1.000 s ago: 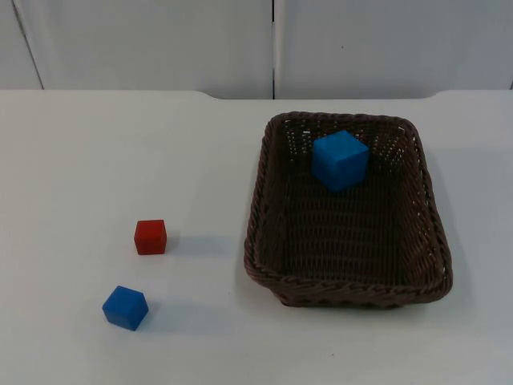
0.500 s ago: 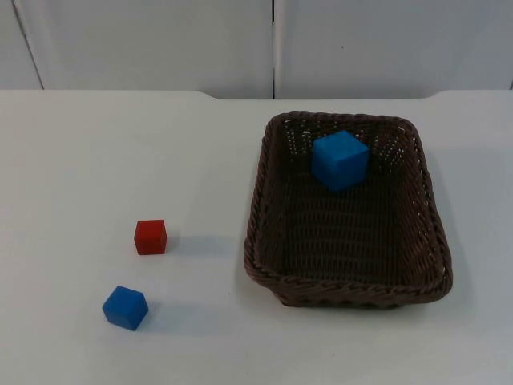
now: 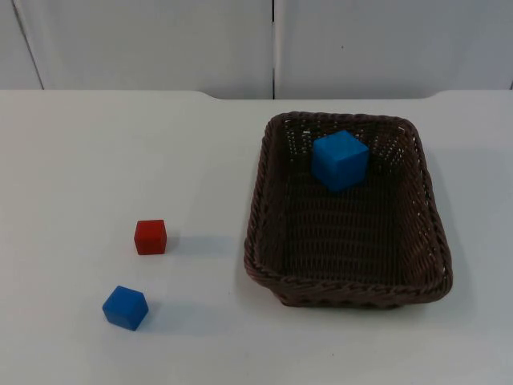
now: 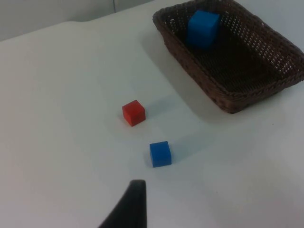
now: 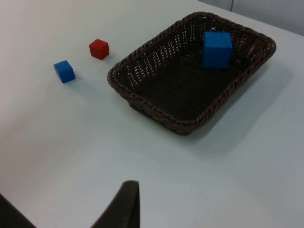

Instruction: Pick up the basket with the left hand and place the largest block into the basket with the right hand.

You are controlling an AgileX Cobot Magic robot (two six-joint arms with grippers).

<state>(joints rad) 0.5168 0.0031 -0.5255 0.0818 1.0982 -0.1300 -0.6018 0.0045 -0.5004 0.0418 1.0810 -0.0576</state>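
The brown woven basket [image 3: 349,210] sits flat on the white table [image 3: 120,152], filling the right half of the top view, and the big blue block [image 3: 340,160] is inside it, up against the far wall near the upper edge of the basket. From the wrist cameras the same big block [image 4: 203,28] [image 5: 217,49] leans close to one short wall of the basket [image 4: 228,92] [image 5: 156,111]. Out on the bare table at the lower left of the top view there is a small red block [image 3: 150,237], and just below and to the left of it a small blue block [image 3: 125,307]; the two are near each other but apart, and both well clear of the basket. The left gripper [image 4: 126,209] hangs above the table, looking down on the two small blocks [image 4: 134,112] [image 4: 160,153]. The right gripper [image 5: 121,206] hangs above the table on the basket's other side. One dark fingertip of each is visible, and the right claw is spread open, but whether the left claw is spread or pressed together, I cannot tell.
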